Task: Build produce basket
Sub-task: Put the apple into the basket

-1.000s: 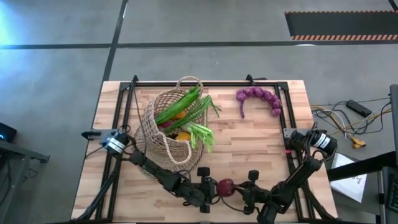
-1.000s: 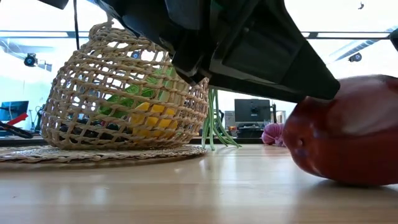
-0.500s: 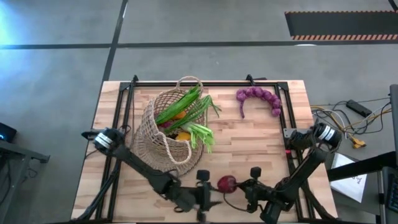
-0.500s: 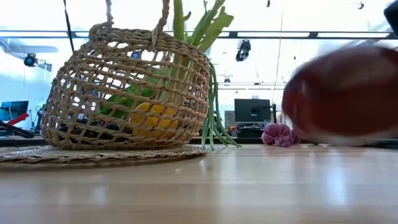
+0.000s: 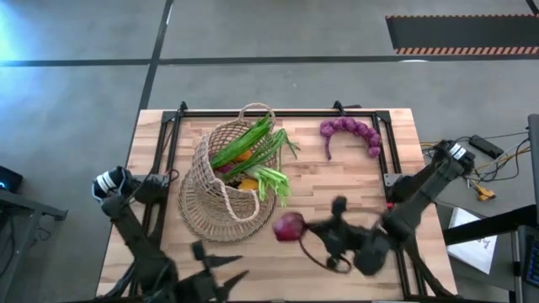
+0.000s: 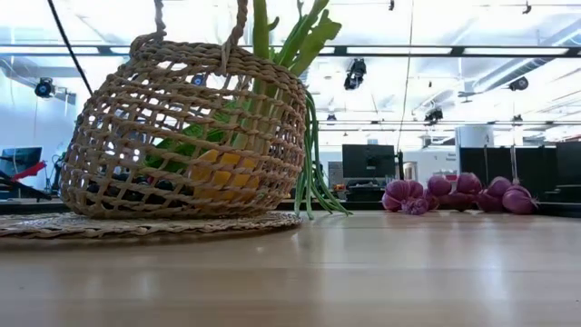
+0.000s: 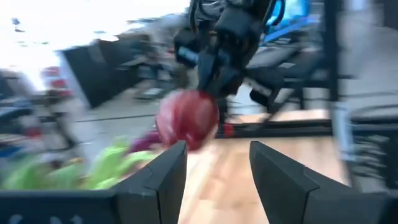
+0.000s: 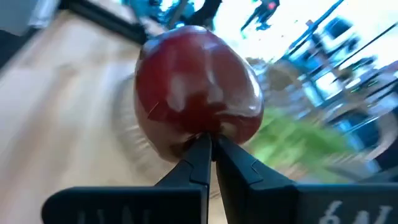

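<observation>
**Red onion in carriage toward the basket**

Above the table's near half, just beside the basket's near right rim, the red onion [image 5: 289, 225] is held clear of the wood. It is pinched at its lower end by the right tool [image 8: 208, 160], whose fingers are closed almost tip to tip on a small part of the bulb; the round body stands out beyond them. The grip is judged slight for so heavy a thing.

Basket [image 5: 202, 206]: seated on the left half of the table, leaning, mouth open upward and toward the right. Already lodged in it are the leek [image 5: 242, 140], green beans [image 5: 271, 183] spilling over the rim, and orange peppers [image 6: 222, 173] seen through the weave.

String of purple onions [image 5: 347, 131]: lying on the table at the far right, well apart from the basket, not yet loaded.

Left tool [image 7: 214, 165]: withdrawn to the near left edge of the table, fingers partly parted, nothing between them.

Step in hand, as judged: carriage of the red onion to the basket. The next move calls for a lift over the rim, a placing among the greens without pushing the beans out, and release only once the bulb is inside. The purple string is left for a later step.
</observation>
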